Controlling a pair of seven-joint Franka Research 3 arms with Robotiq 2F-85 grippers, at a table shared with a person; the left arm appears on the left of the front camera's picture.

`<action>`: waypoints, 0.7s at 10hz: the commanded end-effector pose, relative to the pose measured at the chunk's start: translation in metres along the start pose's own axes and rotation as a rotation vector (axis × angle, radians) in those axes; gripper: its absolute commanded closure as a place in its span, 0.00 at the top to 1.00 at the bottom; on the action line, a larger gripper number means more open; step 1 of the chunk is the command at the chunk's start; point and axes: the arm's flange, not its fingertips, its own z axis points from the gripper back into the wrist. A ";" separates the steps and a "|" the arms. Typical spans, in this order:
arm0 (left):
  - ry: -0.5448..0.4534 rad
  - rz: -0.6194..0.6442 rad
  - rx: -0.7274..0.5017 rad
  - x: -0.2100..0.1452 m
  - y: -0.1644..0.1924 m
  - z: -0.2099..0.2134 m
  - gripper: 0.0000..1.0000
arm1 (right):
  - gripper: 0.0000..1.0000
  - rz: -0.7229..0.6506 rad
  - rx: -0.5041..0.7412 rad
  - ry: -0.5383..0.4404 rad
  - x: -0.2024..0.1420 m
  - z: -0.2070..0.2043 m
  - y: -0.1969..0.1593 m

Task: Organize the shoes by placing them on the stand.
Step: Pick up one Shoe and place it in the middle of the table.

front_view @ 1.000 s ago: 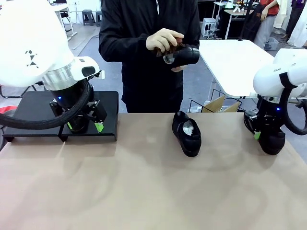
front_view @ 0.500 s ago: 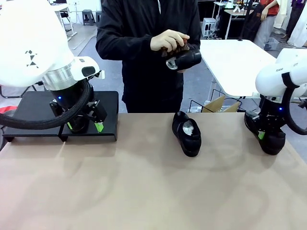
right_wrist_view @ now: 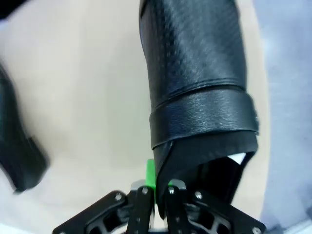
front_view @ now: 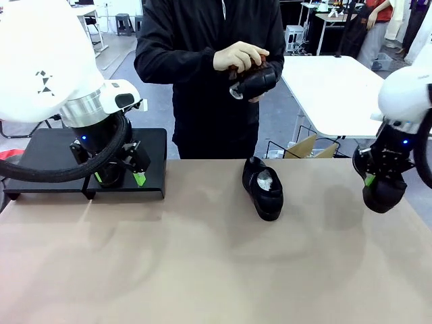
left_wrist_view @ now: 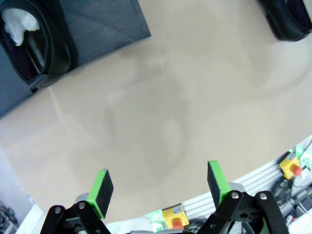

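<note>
One black shoe (front_view: 383,194) hangs just above the table at the far right, with my right gripper (front_view: 375,179) shut on its heel rim. The right wrist view shows that shoe (right_wrist_view: 200,87) stretching away from the pinched fingers (right_wrist_view: 151,175). A second shoe (front_view: 263,187) with white paper inside lies on the table's middle. The person holds a third shoe (front_view: 253,79) in both hands at chest height. My left gripper (front_view: 119,178) stands open over the black stand (front_view: 152,145). In the left wrist view a shoe (left_wrist_view: 29,44) rests on the stand (left_wrist_view: 107,24), beyond the open gripper (left_wrist_view: 160,183).
The person stands at the table's far edge, behind its middle. A white table (front_view: 331,88) sits behind on the right. The tan tabletop (front_view: 202,270) lies bare in front. The middle shoe (right_wrist_view: 19,156) also shows at the right wrist view's left edge.
My right gripper finished closing on the right shoe and raised it off the table, shifting slightly right. The person's hands kept moving over the held shoe. The left arm stayed still.
</note>
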 end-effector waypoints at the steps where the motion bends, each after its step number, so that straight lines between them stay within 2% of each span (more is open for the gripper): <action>1: -0.003 -0.007 -0.019 0.000 0.002 0.002 1.00 | 0.00 -0.016 0.037 -0.025 -0.075 0.032 0.018; 2: -0.003 -0.007 -0.019 0.000 0.002 0.002 1.00 | 0.00 -0.006 0.023 -0.059 -0.100 0.036 0.029; 3: -0.003 -0.007 -0.019 0.000 0.002 0.002 1.00 | 0.00 0.067 -0.032 -0.069 -0.126 0.041 0.035; 4: -0.003 -0.007 -0.019 0.000 0.002 0.002 1.00 | 0.00 -0.003 0.029 -0.029 -0.074 0.034 0.019; 7: -0.003 -0.007 -0.019 0.000 0.002 0.002 1.00 | 0.00 -0.003 0.029 -0.029 -0.074 0.034 0.019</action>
